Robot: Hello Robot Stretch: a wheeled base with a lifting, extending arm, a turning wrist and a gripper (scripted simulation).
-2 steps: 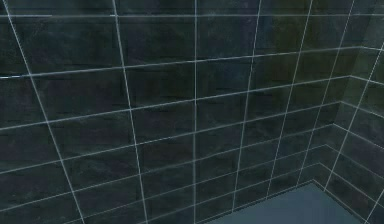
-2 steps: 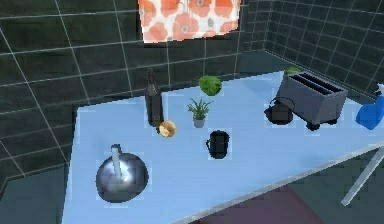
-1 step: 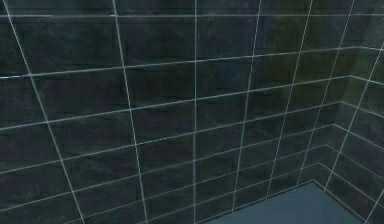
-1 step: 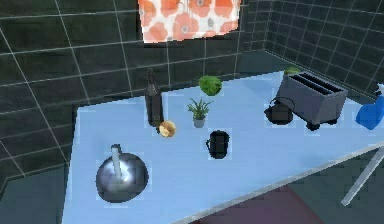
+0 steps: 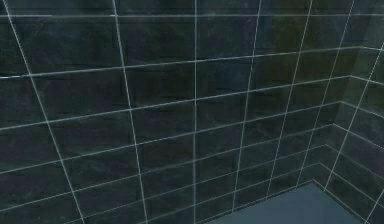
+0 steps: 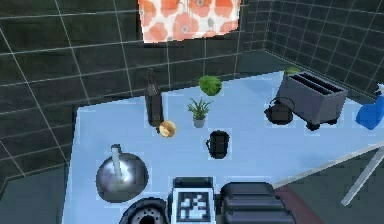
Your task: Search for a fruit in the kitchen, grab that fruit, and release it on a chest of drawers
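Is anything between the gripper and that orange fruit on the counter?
Nothing squarely. A round silver metal bowl and a black mug flank the line from the gripper to the round orange fruit; the mug lies closer to the fruit.

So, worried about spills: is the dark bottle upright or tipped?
Upright: the dark bottle stands on its base, neck up, on the counter.

Arm (image 6: 255, 205) at bottom edge, fingers (image 6: 148, 212) leftward.
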